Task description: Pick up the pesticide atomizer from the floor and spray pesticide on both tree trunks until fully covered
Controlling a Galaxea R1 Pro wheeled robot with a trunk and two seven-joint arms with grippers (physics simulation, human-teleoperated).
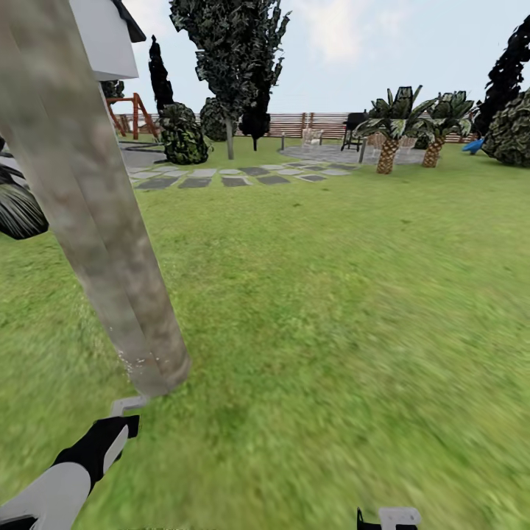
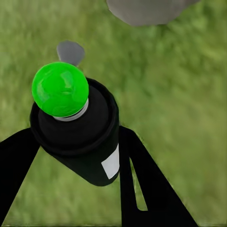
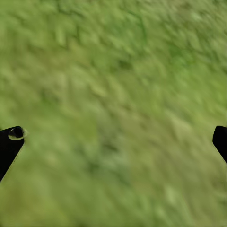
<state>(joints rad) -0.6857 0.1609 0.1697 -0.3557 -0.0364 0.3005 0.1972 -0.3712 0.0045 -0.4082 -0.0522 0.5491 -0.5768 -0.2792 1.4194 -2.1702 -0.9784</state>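
Currently Held: Atomizer, Left End Effector, at Foot of Trunk

Item: atomizer [image 2: 78, 137]. Black cylindrical body, bright green round cap, small white label on the side; a grey nozzle tab projects beyond the cap. The helper-red tip is not what I see; the cap reads green here.

Location: clamped in my left end effector [image 2: 80, 156], black fingers pressed against both sides of the body below the cap. From the head view that end effector [image 1: 110, 434] sits low over the lawn [image 1: 331, 331], just beside the base of the trunk [image 1: 88, 221], with the grey tab pointing at it.

Handling, by judgement: light, rigid, smooth-walled, so liable to twist or slip if squeezed near the cap. Best hold is mid-body, as now, leaving the nozzle clear. Not fragile, but the cap looks like the weak part.

Pesticide [image 1: 132, 361]: a few whitish specks low on the trunk; the column above looks bare, so coverage seems barely begun.

Right end effector [image 3: 113, 137]: released, fingertips wide apart at the frame edges, grass between, carrying nothing.
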